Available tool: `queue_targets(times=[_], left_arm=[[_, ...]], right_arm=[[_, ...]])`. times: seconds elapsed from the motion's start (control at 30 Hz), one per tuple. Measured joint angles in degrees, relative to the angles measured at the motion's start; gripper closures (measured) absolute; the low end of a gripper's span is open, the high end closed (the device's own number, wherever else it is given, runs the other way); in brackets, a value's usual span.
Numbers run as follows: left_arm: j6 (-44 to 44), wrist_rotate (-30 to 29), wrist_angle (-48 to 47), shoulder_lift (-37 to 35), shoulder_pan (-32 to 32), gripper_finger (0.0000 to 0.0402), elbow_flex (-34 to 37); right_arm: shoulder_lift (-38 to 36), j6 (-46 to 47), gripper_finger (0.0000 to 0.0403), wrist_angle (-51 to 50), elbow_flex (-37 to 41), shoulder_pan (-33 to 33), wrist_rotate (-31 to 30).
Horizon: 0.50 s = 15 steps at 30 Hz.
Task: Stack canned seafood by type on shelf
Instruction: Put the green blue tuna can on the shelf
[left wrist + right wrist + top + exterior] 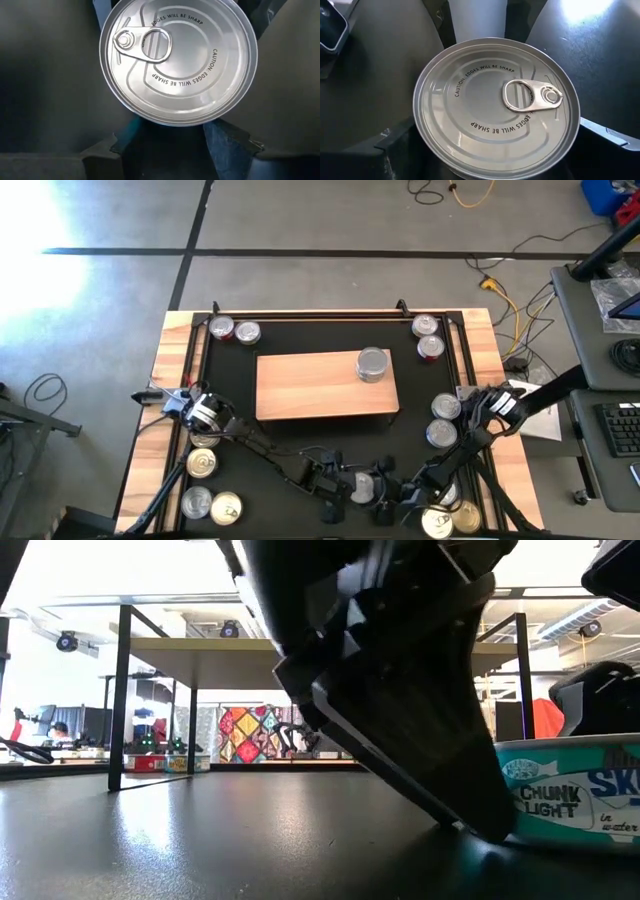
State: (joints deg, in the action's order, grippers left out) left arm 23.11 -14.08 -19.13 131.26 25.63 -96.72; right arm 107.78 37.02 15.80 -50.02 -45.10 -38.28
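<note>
Overhead, the shelf (310, 385) was seen lying in the middle of the black mat (330, 340) on the counter, with one silver tin (373, 364) standing at its far right corner. Other tins were scattered over the mat: two at the far left corner (233, 330), two at the far right corner (427, 336), several along the near left edge (210, 502) and more along the right edge (444, 407).

The left gripper (203, 413) was positioned near the middle of the mat's near side, just in front of the shelf, and its jaws were seen open around a silver pull-tab tin (178, 59), one finger on each side of the rim. The right gripper (484, 412) was placed near the middle of the mat's near side, over the same silver tin (496, 107); its jaws stood apart on either side of that tin, and whether they touched it could not be told. In the low view a teal-labelled tin (575, 802) marked "chunk light" was seen beside a dark arm.
</note>
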Motion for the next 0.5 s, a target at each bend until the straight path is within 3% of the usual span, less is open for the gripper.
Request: queue_targets(times=[0.13,0.27,0.5], left_arm=[[-1.0,-0.9,-4.8,-1.7,0.3,0.0223,-1.8],[-2.8,-4.2,-8.6,-9.8,2.4,0.0224,-1.8],[-3.3,-17.7,-13.8,-19.3,5.7,0.0224,-1.1]], right_arm=[[-4.5,2.3,0.0033,-6.4,-0.1,-0.1,1.4],[-11.4,4.0,0.0033,-10.6,-0.7,-0.6,0.8],[-23.1,1.2,0.0033,-22.7,-2.6,1.1,1.2]])
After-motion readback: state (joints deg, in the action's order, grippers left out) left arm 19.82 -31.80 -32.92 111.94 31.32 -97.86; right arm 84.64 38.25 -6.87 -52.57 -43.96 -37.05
